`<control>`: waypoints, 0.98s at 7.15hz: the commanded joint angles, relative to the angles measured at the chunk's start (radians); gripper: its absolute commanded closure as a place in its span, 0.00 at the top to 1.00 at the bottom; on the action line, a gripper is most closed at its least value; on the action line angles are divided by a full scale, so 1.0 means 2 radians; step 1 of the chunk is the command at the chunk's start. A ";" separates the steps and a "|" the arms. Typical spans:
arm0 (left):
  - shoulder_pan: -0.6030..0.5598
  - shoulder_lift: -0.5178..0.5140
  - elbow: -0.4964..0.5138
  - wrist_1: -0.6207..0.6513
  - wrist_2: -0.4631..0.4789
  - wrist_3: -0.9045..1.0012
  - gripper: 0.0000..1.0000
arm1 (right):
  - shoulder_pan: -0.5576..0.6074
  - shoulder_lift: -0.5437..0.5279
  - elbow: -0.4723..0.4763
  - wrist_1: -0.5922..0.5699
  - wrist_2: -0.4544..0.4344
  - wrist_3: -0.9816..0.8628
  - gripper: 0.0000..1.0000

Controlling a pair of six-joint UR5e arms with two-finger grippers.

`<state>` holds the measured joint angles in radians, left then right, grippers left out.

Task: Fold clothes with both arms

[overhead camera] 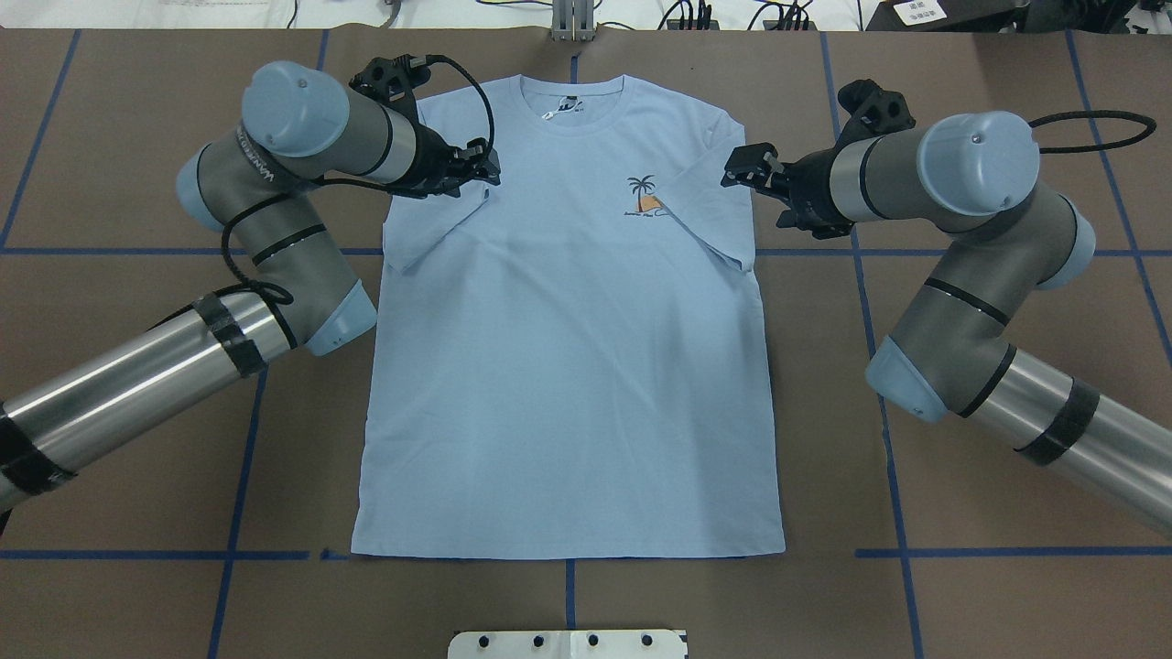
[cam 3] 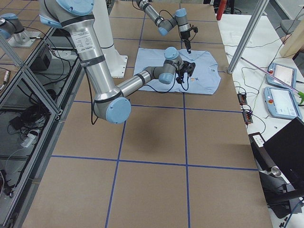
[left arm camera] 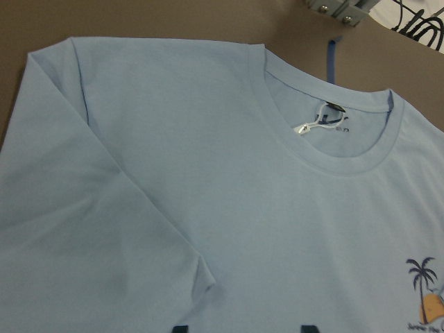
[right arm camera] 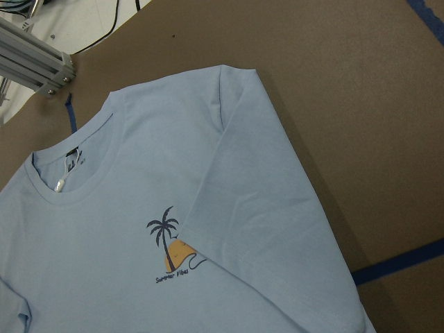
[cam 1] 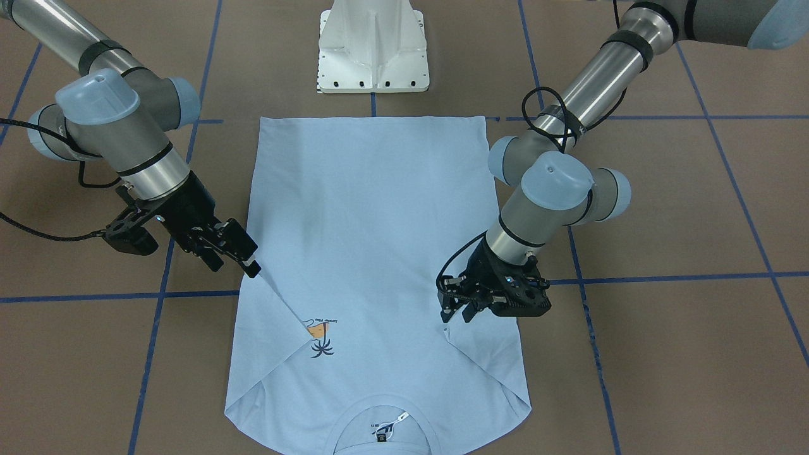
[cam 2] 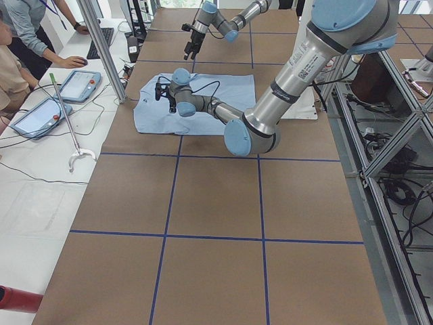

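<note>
Base (overhead camera: 568,643): white plate at the robot's edge, apart from the shirt's hem.
T-shirt (overhead camera: 568,366): light blue, flat and face-up on the brown surface (overhead camera: 961,567), hem toward the robot.
Sleeves: both are folded inward onto the chest, and the right sleeve (overhead camera: 710,210) overlaps the palm print (overhead camera: 641,194).
Left end effector (overhead camera: 490,169): fingers apart, just over the left sleeve (overhead camera: 430,220).
Right end effector (overhead camera: 730,169): at the right sleeve's outer edge; it is open and grips nothing.
Collar (overhead camera: 572,105): farthest, with a dark label and white tag inside.

T-shirt collar (cam 1: 370,414) partly beyond bottom edge
</note>
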<state>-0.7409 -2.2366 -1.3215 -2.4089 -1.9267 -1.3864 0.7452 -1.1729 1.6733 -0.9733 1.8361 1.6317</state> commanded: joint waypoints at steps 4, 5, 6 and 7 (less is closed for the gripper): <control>0.034 0.108 -0.160 0.002 -0.014 -0.036 0.99 | -0.231 -0.163 0.214 -0.132 -0.169 0.152 0.95; 0.034 0.108 -0.158 0.001 -0.014 -0.036 0.99 | -0.282 -0.172 0.217 -0.143 -0.210 0.226 0.89; 0.034 0.108 -0.158 0.001 -0.014 -0.036 0.99 | -0.323 -0.172 0.227 -0.191 -0.246 0.244 0.89; 0.034 0.108 -0.158 0.000 -0.014 -0.036 0.99 | -0.342 -0.172 0.232 -0.217 -0.251 0.268 0.89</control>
<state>-0.6736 -2.0209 -1.6374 -2.4070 -1.9537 -1.4588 0.1330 -1.5123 2.1207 -1.3348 1.3788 2.0986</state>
